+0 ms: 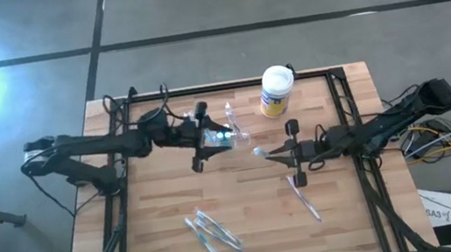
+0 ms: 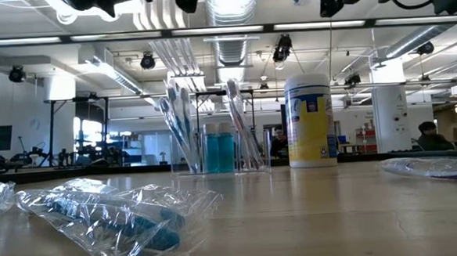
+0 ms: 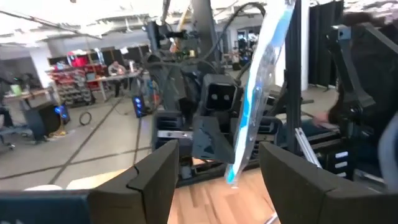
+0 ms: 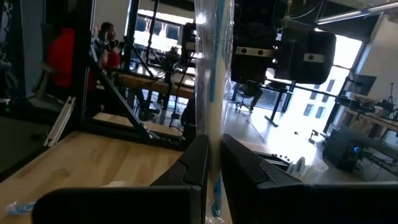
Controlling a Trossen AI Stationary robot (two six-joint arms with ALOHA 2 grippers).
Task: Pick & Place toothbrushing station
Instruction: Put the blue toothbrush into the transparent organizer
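Note:
The toothbrushing station [image 2: 218, 148], a clear holder with toothbrushes upright in it, stands on the table at the far middle [image 1: 235, 126]. Just in front of it a wrapped toothbrush [image 4: 210, 68] hangs in the air between the two grippers. My right gripper [image 1: 267, 154] [image 4: 213, 146] comes from the table's right and is shut on it. My left gripper [image 1: 225, 137] [image 3: 217, 162] comes from the left and is open. Its fingers are still short of the wrapped toothbrush. My right gripper pinches the wrapped toothbrush between its two shut fingers, on the clear wrap near one end [image 4: 211, 134]. The fingers come about level from the table's right side. The wrap runs on past the fingertips toward the left gripper, lifted clear of the table.
A white canister with a yellow-blue label [image 1: 276, 90] stands right of the station. More wrapped toothbrushes lie on the near part of the table [image 1: 214, 234] [image 1: 303, 196]. A black frame [image 1: 340, 92] borders the table. People show in the room behind.

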